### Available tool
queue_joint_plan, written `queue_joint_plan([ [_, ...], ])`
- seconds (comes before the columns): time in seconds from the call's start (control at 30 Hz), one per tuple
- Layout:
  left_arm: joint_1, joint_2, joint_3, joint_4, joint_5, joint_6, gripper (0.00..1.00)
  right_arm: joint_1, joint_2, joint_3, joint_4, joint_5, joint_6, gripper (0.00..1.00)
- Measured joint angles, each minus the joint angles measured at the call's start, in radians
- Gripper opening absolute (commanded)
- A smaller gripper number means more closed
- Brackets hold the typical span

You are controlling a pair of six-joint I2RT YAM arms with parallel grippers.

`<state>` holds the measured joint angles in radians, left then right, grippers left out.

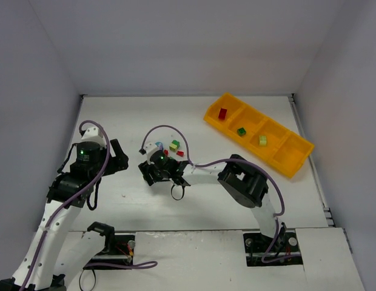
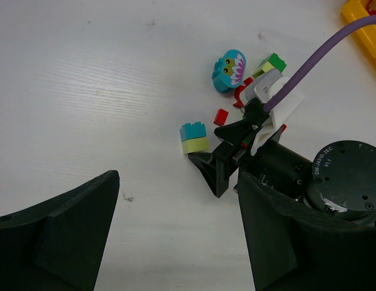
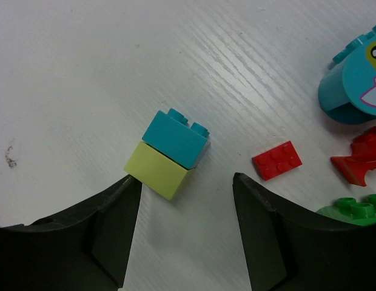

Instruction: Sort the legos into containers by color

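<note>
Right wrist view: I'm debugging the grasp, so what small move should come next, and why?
Probably shift the right hand sideways to centre the pair: its fingers are open, but the joined teal brick and yellow-green brick lie off-centre, close by one finger.

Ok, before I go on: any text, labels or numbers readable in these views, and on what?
"DM-J4310-2EC": on the round black motor cap at the right arm's wrist, in the left wrist view; small print, so a character may be off.
"V1.1": just under it, on the same cap.
Nothing readable on the legos or the tray.
</note>
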<state>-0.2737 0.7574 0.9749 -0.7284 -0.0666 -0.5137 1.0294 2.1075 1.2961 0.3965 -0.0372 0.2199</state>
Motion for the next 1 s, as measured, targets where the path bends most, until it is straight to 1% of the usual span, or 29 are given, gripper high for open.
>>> queue_joint_plan([
  [0.23, 0.000, 0.000, -0.005, 0.001, 0.011, -0.003, 0.73, -0.012, -0.001, -0.006, -0.006, 0.057, -0.047, 0.56],
  [0.53, 0.000, 0.002, -0.007, 0.017, 0.018, -0.013, 0.73, -0.065, -0.029, -0.050, -0.004, 0.067, -0.084, 0.55],
  [0.73, 0.000, 0.005, -0.007, 0.023, 0.018, -0.013, 0.73, -0.072, -0.049, -0.074, -0.003, 0.012, -0.092, 0.56],
  [1.0, 0.000, 0.008, -0.021, 0.029, 0.019, -0.014, 0.73, -0.072, -0.056, -0.083, 0.005, -0.082, -0.118, 0.61],
])
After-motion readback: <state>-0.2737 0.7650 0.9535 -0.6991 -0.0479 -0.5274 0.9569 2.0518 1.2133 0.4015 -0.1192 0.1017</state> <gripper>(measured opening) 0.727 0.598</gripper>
